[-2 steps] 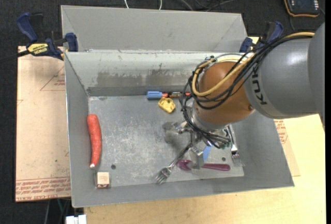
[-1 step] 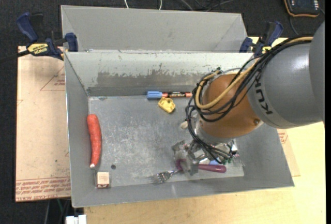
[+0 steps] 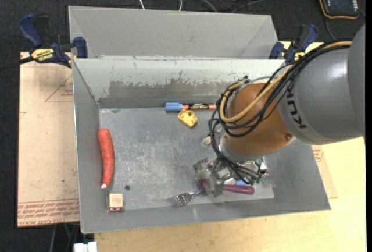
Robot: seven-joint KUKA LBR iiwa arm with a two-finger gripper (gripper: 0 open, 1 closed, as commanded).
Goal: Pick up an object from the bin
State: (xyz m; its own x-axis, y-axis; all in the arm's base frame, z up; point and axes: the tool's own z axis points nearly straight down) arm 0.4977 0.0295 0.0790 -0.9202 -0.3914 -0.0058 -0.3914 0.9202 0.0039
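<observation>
My gripper is low in the bin's front right part, under the orange wrist cover. It stands right over a small fork with silver tines and a purple handle, which lies along the front wall. The tines stick out to the left of the gripper and the handle's end shows to its right. Whether the gripper touches the fork I cannot tell. A little white piece lies just left of the wrist cover.
A yellow chunk and a marker with a blue cap lie by the back wall. A long red sausage-shaped thing lies along the left wall, with a small wooden block in the front left corner.
</observation>
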